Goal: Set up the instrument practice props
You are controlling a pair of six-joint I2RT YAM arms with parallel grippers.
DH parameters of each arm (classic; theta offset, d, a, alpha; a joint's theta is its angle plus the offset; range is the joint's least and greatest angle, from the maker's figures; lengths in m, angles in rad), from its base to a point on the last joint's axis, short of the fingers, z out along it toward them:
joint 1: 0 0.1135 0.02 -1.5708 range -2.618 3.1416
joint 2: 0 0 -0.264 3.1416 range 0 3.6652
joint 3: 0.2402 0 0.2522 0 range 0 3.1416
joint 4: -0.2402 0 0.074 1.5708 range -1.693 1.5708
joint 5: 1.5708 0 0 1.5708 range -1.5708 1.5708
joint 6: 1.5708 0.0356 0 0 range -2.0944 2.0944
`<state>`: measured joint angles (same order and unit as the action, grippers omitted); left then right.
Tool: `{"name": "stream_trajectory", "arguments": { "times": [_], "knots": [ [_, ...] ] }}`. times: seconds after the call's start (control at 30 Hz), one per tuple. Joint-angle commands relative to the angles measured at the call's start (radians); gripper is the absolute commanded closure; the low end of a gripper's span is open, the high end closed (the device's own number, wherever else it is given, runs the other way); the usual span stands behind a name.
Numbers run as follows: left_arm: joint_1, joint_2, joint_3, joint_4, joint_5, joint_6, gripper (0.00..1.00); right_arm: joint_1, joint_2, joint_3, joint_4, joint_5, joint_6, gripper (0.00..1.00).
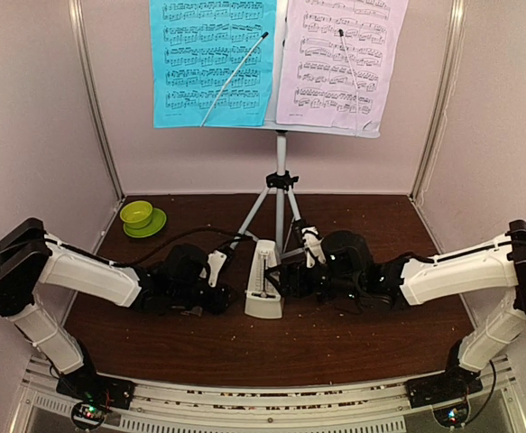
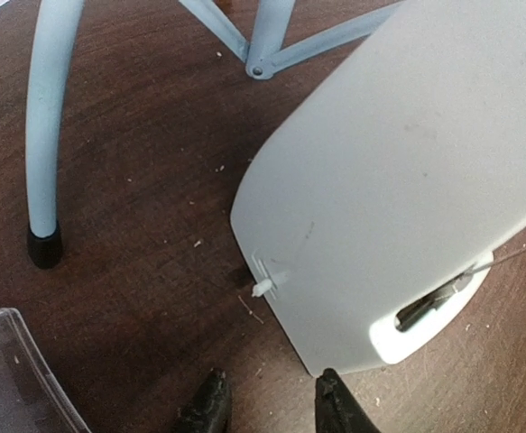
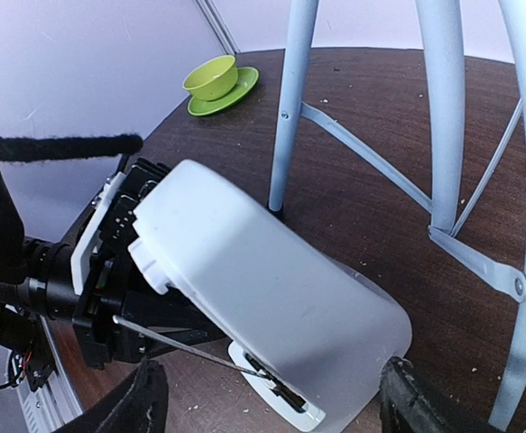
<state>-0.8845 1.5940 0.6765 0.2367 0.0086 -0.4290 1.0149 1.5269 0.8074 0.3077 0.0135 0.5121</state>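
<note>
Your metronome (image 1: 264, 281) stands upright on the table (image 1: 353, 347), just in front of the tripod (image 1: 281, 180), with an arm on either side. Your left gripper (image 2: 267, 410) is down at its lower corner, fingers parted, nothing pinched between them. Your right gripper (image 3: 279, 401) has its fingers spread wide either side of the body. One finger is clear of it; you can't tell whether the other touches. The pendulum rod (image 3: 190, 349) is exposed. A clear cover (image 2: 10, 370) lies flat near the left gripper. The cyan page (image 1: 213, 59) and lilac page (image 1: 339, 59) sit up on the stand (image 1: 281, 63).
</note>
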Motion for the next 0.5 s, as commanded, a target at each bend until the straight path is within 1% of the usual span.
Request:
{"name": "stream_trajectory", "arguments": {
  "times": [0.0,0.13,0.3,0.47],
  "knots": [
    [0.002,0.039,0.040,0.108,0.020,-0.013,0.68,0.006,-0.050,-0.023,0.008,0.033,0.000,0.18],
    [-0.005,0.073,0.059,0.146,0.040,-0.032,0.71,0.005,-0.073,-0.041,0.003,0.048,0.003,0.15],
    [-0.045,0.109,0.099,0.159,0.053,-0.029,0.71,0.005,-0.090,-0.048,-0.002,0.058,-0.007,0.13],
    [-0.053,0.092,0.074,0.186,0.036,-0.056,0.71,0.005,-0.086,-0.027,-0.024,0.068,-0.019,0.12]
  ]
}}
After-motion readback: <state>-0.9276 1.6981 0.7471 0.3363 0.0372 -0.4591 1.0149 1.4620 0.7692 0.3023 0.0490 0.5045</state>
